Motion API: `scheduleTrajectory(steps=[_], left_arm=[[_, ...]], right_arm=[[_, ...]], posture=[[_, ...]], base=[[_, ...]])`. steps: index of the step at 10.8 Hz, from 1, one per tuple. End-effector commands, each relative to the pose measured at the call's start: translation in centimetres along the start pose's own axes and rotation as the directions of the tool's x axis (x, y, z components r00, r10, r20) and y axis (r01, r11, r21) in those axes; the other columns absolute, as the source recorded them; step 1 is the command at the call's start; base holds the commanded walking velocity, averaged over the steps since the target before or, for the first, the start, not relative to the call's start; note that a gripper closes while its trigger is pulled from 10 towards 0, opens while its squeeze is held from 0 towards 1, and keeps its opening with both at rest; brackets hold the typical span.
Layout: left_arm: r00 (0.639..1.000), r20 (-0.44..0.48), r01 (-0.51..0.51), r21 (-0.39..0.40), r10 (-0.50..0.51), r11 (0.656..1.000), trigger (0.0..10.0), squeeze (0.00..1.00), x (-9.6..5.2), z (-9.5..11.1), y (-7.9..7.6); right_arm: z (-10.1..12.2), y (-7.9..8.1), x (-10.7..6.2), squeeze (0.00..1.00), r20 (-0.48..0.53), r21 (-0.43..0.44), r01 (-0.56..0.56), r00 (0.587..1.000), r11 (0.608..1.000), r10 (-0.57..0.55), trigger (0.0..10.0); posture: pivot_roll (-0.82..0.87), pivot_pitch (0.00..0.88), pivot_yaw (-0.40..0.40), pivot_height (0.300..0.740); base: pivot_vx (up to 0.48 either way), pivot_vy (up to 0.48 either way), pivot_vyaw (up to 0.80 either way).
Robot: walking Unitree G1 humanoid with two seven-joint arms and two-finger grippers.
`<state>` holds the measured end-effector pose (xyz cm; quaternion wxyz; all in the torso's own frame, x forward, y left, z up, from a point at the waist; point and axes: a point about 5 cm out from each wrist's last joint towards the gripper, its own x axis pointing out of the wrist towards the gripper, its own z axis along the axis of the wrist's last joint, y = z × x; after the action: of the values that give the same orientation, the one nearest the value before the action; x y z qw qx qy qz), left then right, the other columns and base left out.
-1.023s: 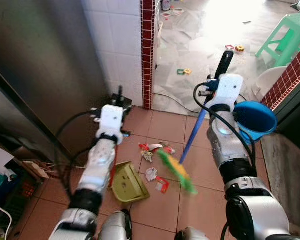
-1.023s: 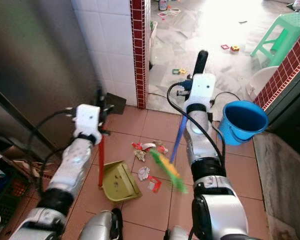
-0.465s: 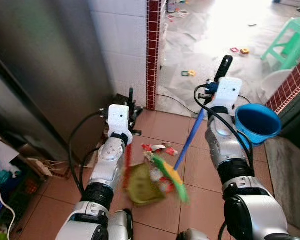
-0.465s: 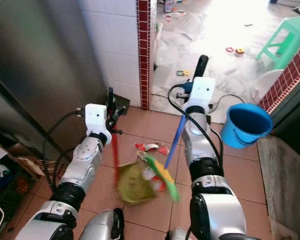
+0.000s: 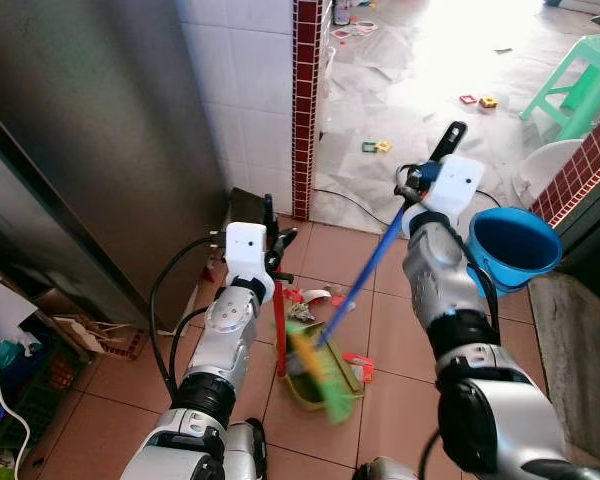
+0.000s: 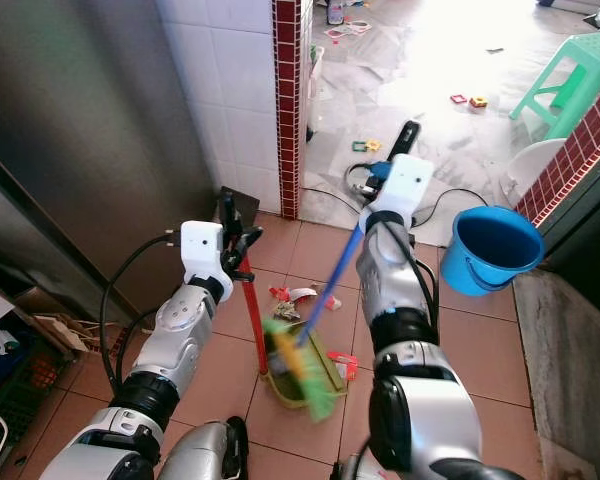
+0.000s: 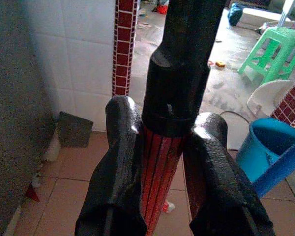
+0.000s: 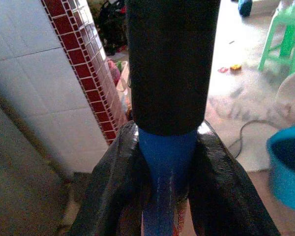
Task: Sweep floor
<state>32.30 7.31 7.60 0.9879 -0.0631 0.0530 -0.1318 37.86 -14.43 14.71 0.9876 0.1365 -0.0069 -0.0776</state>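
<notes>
Currently your right claw (image 5: 442,152) clamps the blue broom handle (image 5: 370,268), which slants down-left to the green bristles (image 5: 318,372) in the dustpan (image 6: 302,380) at lower centre. Your left claw (image 6: 236,222) clamps the upright red dustpan handle (image 6: 252,315), just left.

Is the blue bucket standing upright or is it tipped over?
Upright. The blue bucket stands on the floor tiles with its open mouth facing up; inside looks dark, contents cannot tell.

The dustpan (image 5: 325,372) is sitting on the floor (image 5: 400,400) between the arms — broom (image 5: 325,385) head lying in it, bucket (image 5: 513,247) standing to the right.
</notes>
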Motion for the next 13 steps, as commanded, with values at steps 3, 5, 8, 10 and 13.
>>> scheduleTrajectory(steps=[3,5,8,10,13], left_arm=[[0.997,-0.071,0.026,-0.046,-0.029,0.999,10.0,0.00,-0.2,-1.5,-0.8],[0.997,-0.030,0.065,0.012,-0.065,0.998,10.0,0.00,-0.1,-0.6,-0.7],[0.996,0.073,0.051,0.058,-0.055,0.997,10.0,0.00,0.0,2.9,1.0],[0.993,0.082,0.074,0.090,-0.082,0.993,10.0,0.00,-0.8,3.7,1.2],[0.988,0.053,0.131,0.192,-0.143,0.973,10.0,0.00,-2.4,4.1,0.8]], right_arm=[[4.6,4.4,0.5,0.00,0.096,-0.021,-0.244,0.965,0.970,0.245,10.0],[7.7,4.8,0.1,0.00,0.235,-0.199,-0.346,0.892,0.917,0.387,10.0],[9.9,1.3,0.3,0.00,0.337,-0.351,-0.213,0.880,0.912,0.335,10.0],[9.3,-0.9,0.6,0.00,0.326,-0.405,-0.104,0.912,0.908,0.250,10.0],[6.8,-3.5,0.8,0.00,0.246,-0.474,0.025,0.964,0.880,0.104,10.0]], posture=[[-0.02,0.063,0.015,0.740],[-0.04,0.060,0.016,0.740],[-0.03,0.058,0.017,0.740],[-0.03,0.057,0.013,0.740],[-0.01,0.058,0.008,0.740]], base=[[0.000,0.000,0.00],[0.000,0.000,0.00],[0.000,0.000,0.00],[0.000,0.000,0.00],[0.000,0.000,0.00]])
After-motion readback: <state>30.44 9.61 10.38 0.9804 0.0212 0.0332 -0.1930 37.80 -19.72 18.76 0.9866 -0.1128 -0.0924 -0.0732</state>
